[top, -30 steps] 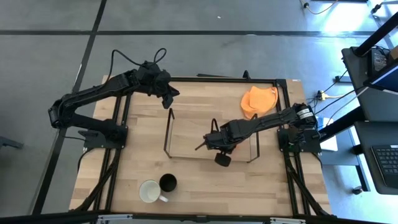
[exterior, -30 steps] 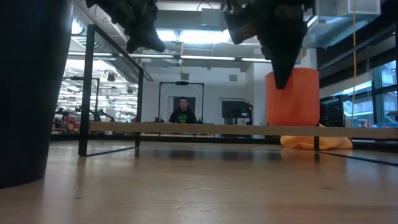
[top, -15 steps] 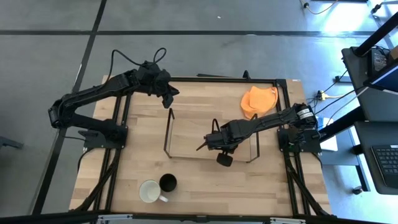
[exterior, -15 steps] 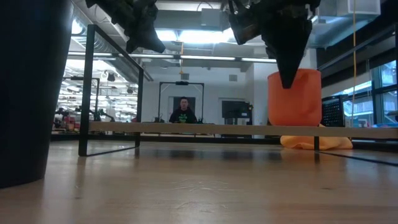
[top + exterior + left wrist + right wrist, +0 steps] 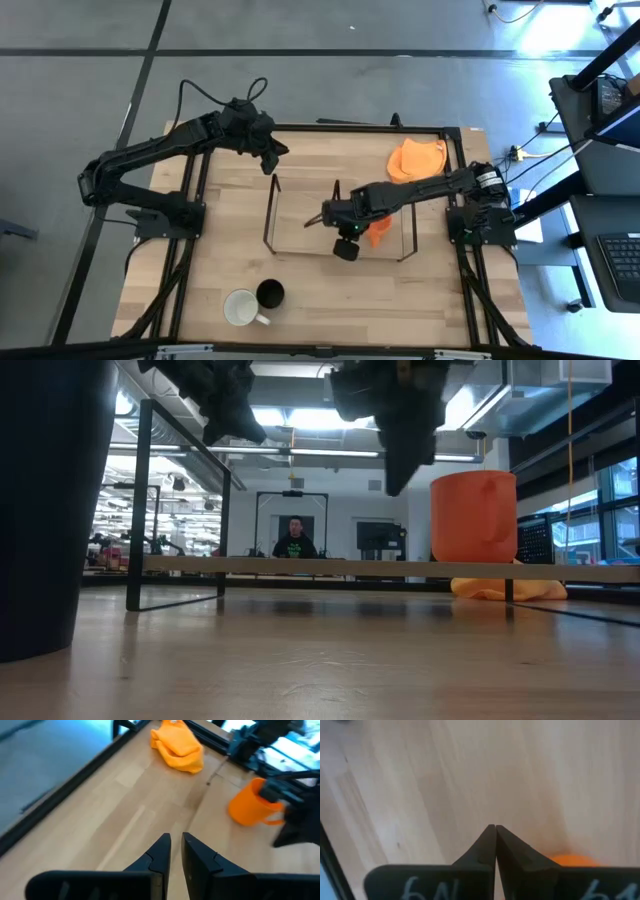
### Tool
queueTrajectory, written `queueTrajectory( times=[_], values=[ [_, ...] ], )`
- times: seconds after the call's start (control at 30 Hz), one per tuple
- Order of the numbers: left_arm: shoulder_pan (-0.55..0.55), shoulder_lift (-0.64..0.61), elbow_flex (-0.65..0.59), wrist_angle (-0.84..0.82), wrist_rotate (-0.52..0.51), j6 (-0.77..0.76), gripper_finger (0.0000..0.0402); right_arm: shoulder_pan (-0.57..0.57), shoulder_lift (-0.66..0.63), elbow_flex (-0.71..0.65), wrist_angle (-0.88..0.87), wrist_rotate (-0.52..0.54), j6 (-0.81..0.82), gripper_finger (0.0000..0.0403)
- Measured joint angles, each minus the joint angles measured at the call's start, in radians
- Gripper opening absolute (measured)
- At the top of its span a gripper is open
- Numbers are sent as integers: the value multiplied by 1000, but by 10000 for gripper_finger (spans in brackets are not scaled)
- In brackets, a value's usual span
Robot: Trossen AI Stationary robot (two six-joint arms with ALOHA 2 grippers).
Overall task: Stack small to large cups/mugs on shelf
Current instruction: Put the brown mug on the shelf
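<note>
The orange mug (image 5: 378, 233) stands upright on the shelf's top (image 5: 300, 567), near the shelf's right end frame (image 5: 405, 235), handle toward the near side. My right gripper (image 5: 320, 218) hangs shut above the shelf's middle, left of the mug (image 5: 474, 518) and apart from it, fingers pointing steeply down (image 5: 392, 485). The white mug (image 5: 240, 307) and the black mug (image 5: 270, 293) stand side by side on the table near its front edge. My left gripper (image 5: 272, 152) waits high over the far left, its fingers a narrow gap apart (image 5: 175, 842), nothing between them.
An orange cloth (image 5: 417, 160) lies crumpled at the table's far right, behind the shelf. The shelf's left end frame (image 5: 272, 215) stands upright near the table's middle. The black table frame (image 5: 190, 200) runs along both sides. A person stands far off in the room (image 5: 294, 540).
My right gripper, shut throughout, has swung from over the orange mug toward the table's left and tipped a little. The mug stays upright on the shelf and now shows partly in the high view.
</note>
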Motion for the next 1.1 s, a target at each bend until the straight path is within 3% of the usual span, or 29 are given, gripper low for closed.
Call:
queueTrajectory(
  times=[0.1, 0.27, 0.5, 0.83, 1.1],
  values=[
    [-7, 0, 0, -14, 55, -3, 39, -31, -12, 0, 58, -1, -52, 12],
    [-32, -23, 0, -52, 60, -2, 39, -74, -92, 1, 212, 0, -91, 12],
    [-54, -169, 0, -61, 62, -26, 39, -116, -235, 2, 375, 1, -89, 12],
    [-100, -341, 0, -336, 58, -97, 39, -127, -289, 2, 379, -1, -16, 13],
    [-217, -431, 0, -471, 32, -180, 39, -89, -284, 2, 390, -27, 32, 75]
  ],
)
